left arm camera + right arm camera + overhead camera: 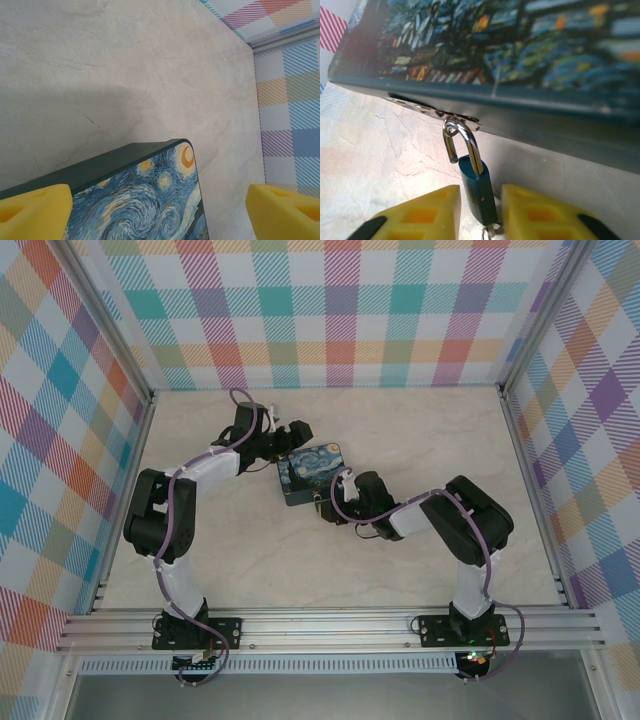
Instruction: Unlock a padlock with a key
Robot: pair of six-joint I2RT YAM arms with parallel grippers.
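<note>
Top external view: a pale marbled desk (300, 570) carries a starry-night tin (311, 473) near its middle, a little toward the far edge, with both arms reaching to it. Left wrist view has the left fingers (35, 212) spread wide, straddling one corner of the tin's lid. Right wrist view: the padlock (477, 192) hangs by its shackle (465, 142) from the hasp (435, 112) on the tin's side wall. The right fingers (420, 217) stand tight beside its blue body on both sides; whether they pinch it I cannot tell.
</note>
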